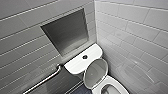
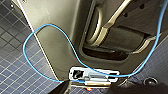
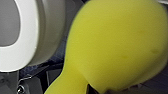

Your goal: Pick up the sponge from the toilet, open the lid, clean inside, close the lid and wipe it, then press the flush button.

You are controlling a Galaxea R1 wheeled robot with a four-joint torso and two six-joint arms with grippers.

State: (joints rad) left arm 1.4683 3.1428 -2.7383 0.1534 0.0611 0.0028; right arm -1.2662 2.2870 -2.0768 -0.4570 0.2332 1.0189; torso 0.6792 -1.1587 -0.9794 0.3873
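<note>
The white toilet (image 1: 113, 83) stands in the corner, its bowl open at the lower edge of the head view. The lid (image 1: 96, 71) is raised and leans back against the tank (image 1: 75, 65). In the middle of the tank top sits the dark round flush button (image 1: 84, 57). The yellow sponge (image 3: 117, 42) looms large in the right wrist view, pinched at its lower end by my right gripper (image 3: 100, 90), which is shut on it. Beside it there is the toilet's white seat rim (image 3: 25, 50). My left gripper (image 2: 112, 47) hangs open beside my own body, holding nothing.
A recessed niche (image 1: 67, 32) is set in the grey tiled wall above the tank. A metal grab bar (image 1: 45, 80) runs along that wall left of the toilet. The white tiled side wall (image 1: 140, 42) is close on the right. A blue cable (image 2: 32, 37) loops over the dark tiled floor (image 2: 15, 62).
</note>
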